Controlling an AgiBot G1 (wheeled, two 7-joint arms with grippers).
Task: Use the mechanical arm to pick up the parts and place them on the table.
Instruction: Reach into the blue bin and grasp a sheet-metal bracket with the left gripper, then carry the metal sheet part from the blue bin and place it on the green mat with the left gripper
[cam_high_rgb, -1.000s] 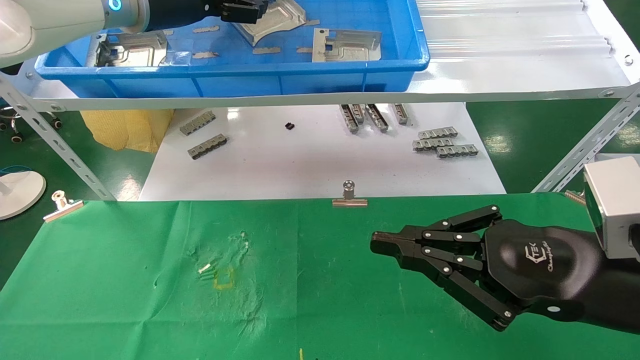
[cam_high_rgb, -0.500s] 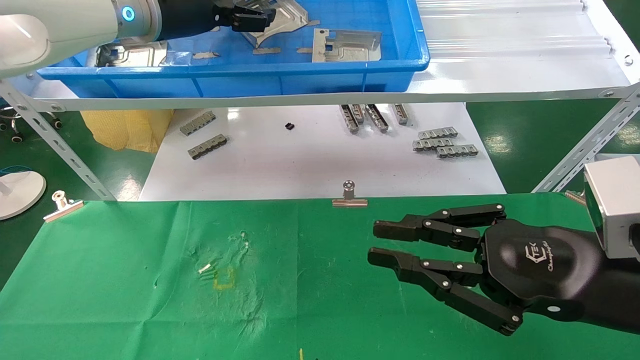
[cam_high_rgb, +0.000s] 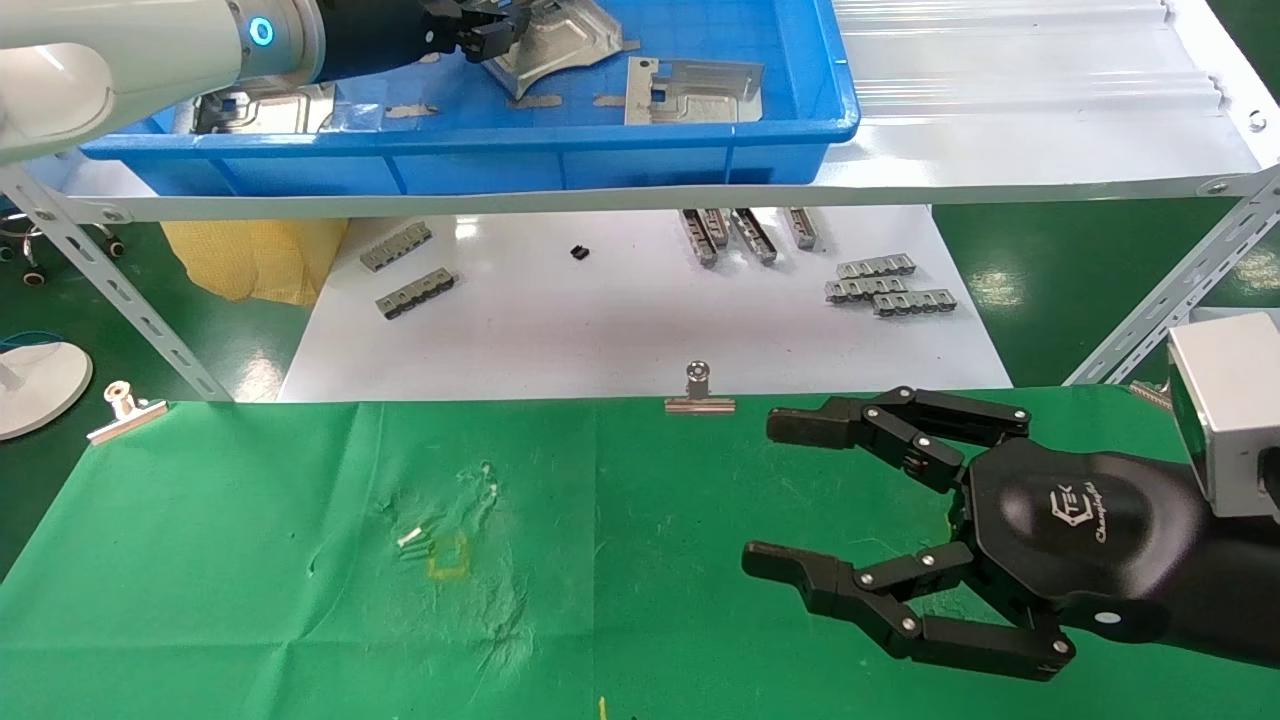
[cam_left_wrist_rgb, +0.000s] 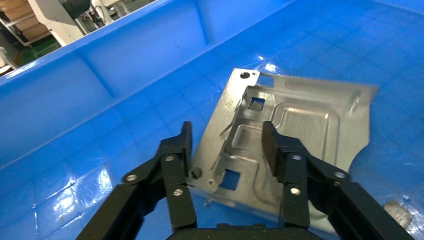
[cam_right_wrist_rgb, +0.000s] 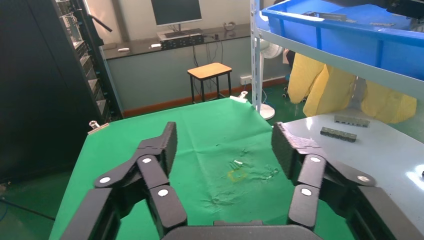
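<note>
The counter (cam_high_rgb: 250, 600) is covered with a bright green cloth, which has pale scuffs and a small yellow mark near its middle. Silver clips (cam_high_rgb: 699, 392) sit on its far edge. The right end effector (cam_high_rgb: 790, 490) is black, with silver rivets on its fingers (cam_high_rgb: 880, 430), a pale logo on the palm and a silver-grey block at the wrist. The left end effector (cam_left_wrist_rgb: 225, 150) is also black. The plates (cam_left_wrist_rgb: 295, 125) are shiny silver-grey metal with a raised pattern and small square holes. The bin (cam_high_rgb: 600, 150) is deep blue, and its floor has a grid pattern. The shelf (cam_high_rgb: 1000, 120) is white. The lower tabletop (cam_high_rgb: 600, 320) is glossy white and carries small grey bars (cam_high_rgb: 885, 285). The left arm has a white cover with a glowing blue ring (cam_high_rgb: 262, 30).
</note>
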